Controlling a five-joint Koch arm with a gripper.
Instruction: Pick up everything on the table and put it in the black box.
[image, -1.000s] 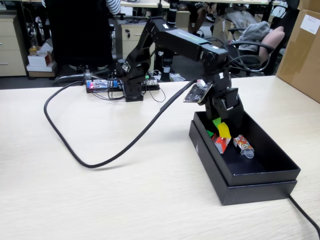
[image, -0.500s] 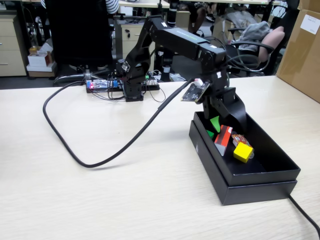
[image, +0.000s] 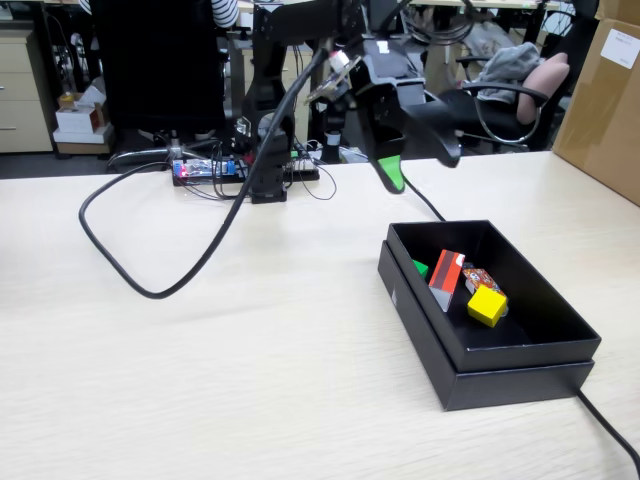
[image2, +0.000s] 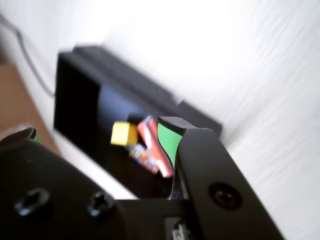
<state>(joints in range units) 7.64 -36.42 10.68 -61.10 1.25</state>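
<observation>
The table (image: 250, 380) is a wide light beige wood-grain top filling the lower two thirds of the fixed view. Directly on it, at right of centre, sits the black box (image: 520, 375), its long side running from centre toward the lower right. A thick black cable (image: 130, 275) loops across the left half of the surface. At upper centre the arm's base (image: 266, 185) stands on the far edge, with a small circuit board and wires (image: 205, 170) just to its left. Another thin black cable (image: 610, 425) runs off the lower right corner
</observation>
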